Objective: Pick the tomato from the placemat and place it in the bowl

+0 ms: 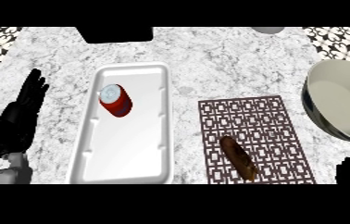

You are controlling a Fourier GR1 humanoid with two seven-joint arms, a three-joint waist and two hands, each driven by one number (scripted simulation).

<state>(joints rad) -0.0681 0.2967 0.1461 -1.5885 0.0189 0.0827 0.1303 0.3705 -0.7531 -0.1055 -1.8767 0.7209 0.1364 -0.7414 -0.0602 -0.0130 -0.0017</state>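
- Marble counter [226, 61] fills the frame; a patterned brown mat [273, 121] lies lower right, and on it, near its lower left, a dark brown elongated thing [239, 157] lies at a slant
- No round red tomato shows anywhere; the brown thing is the only item on the mat, so it looks to be the one to pick, though it does not look like a tomato
- Left hand [24, 107] stands at the left edge, fingers straight and apart, resting, holding nothing
- Right hand [344, 170] shows only as a dark sliver at the lower right edge; whether its fingers are apart or together I cannot tell
- Step, as I judge it: the pick has not begun, nothing is grasped
- Next move calls for the right hand to come in over the mat, close round the brown thing along its narrow width, lift it and carry it up and right
- Bowl [327, 102], pale and cut by the right edge, shows nothing inside
- White tray [103, 165], centre left, holds a red can [115, 100] standing in its upper part
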